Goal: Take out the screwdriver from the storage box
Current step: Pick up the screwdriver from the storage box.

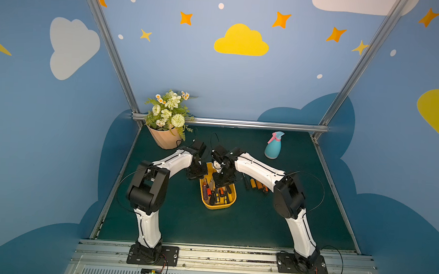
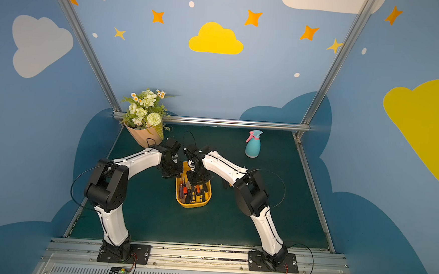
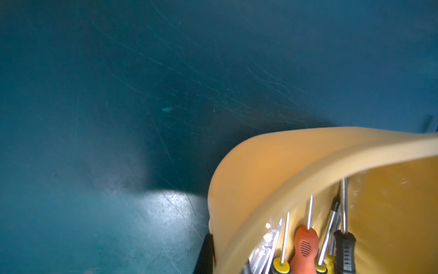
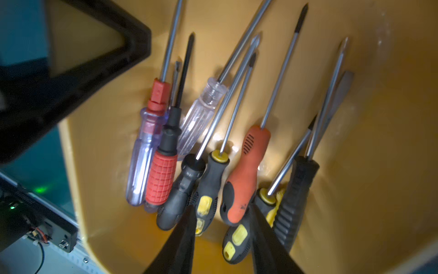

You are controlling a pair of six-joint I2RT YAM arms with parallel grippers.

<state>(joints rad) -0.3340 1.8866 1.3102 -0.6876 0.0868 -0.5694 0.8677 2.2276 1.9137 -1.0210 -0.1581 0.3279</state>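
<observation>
Yellow round-cornered storage box [image 1: 218, 207] of screwdrivers [image 4: 161, 180]; right jaws part open astride orange screwdriver [image 4: 246, 170], left jaws shut

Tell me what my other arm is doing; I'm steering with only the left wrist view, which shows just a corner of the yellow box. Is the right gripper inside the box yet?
Observer: Yes. The right gripper reaches into the box, its jaws open on either side of the butt end of the orange-handled screwdriver.
Operator: Is anything out on the table already?
Observer: In a top view, a few screwdrivers lie on the table just right of the box.
</observation>
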